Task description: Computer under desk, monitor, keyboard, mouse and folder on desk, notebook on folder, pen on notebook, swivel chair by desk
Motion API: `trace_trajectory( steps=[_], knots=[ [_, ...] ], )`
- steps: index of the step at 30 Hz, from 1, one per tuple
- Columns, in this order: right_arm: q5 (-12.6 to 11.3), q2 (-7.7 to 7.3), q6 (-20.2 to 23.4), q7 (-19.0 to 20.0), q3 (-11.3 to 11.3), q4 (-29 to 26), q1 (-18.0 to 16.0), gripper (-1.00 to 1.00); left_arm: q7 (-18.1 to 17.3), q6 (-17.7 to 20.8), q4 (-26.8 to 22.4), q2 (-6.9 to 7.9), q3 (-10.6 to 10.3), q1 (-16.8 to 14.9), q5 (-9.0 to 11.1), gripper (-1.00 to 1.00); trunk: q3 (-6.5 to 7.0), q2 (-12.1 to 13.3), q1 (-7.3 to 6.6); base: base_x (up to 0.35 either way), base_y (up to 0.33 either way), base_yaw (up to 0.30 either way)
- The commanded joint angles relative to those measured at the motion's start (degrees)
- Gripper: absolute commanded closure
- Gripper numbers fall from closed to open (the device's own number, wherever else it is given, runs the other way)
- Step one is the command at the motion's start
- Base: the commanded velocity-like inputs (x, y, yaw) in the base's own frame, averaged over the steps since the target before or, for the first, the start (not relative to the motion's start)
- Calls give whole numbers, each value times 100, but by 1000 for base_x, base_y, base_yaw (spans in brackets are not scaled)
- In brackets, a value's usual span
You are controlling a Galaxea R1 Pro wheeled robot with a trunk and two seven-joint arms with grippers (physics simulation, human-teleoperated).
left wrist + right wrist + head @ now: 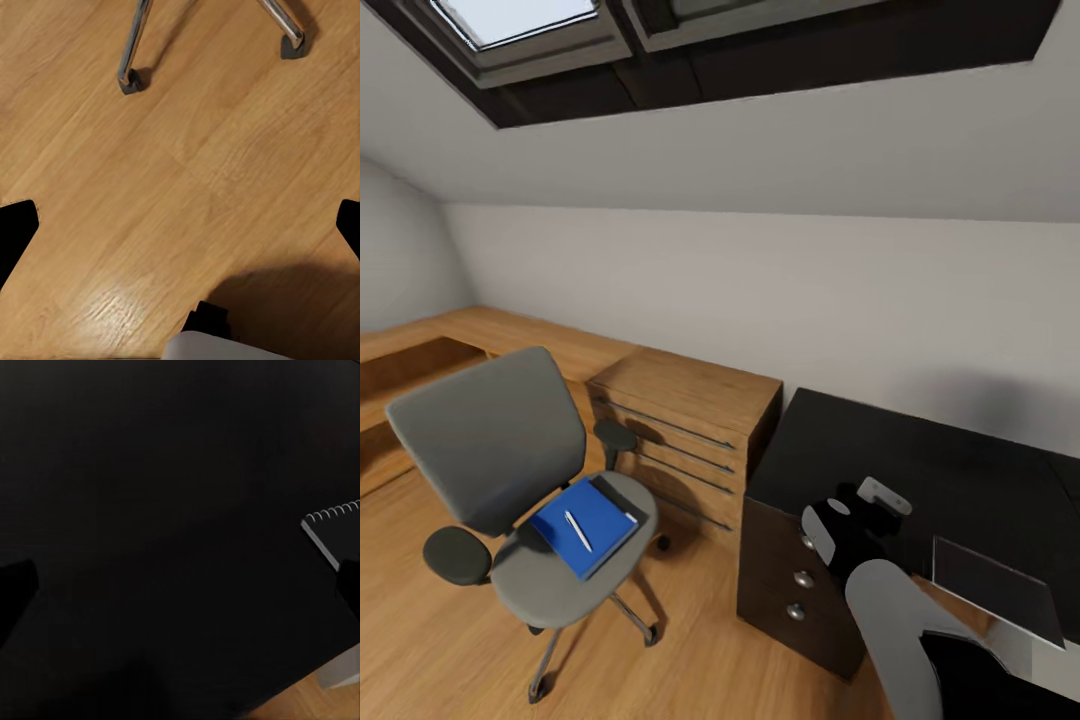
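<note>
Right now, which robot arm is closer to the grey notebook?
Right. Its fingers hover over the desk beside the notebook; the left fingers hang over the floor.

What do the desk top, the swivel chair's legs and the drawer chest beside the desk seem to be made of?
Desk top: glossy black, probably lacquer or laminate, with a faint sheen. Swivel chair legs: polished chrome-like metal, bright highlights in the left wrist view. Drawer chest: light wood or wood-look veneer, visible grain.

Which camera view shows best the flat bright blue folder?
The head view: the flat bright blue folder lies in full on the grey swivel chair's seat, a thin white pen on it. The left wrist view shows the chair's chrome legs.
</note>
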Motion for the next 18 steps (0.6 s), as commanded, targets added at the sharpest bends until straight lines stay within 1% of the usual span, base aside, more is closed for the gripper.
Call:
trace_trajectory(
  steps=[1,8,11,18],
  knots=[
    [-55,4,-58,1,0,-4,-3,-100,29,-30,-6,5,-48,-6,61,-100,-6,-4,0,0,0,285],
    [-55,18,-52,0,0,-4,-3,-100,33,-30,-6,5,-48,-8,61,-100,-6,-4,0,0,0,271],
    [-55,24,-44,0,0,-4,-3,-100,37,-30,-6,5,-48,-9,61,-100,-6,-4,0,0,0,81],
    [-55,20,-42,19,10,-3,-3,-100,39,-30,-6,5,-48,-5,61,-100,-6,-4,0,0,0,14]
  ],
)
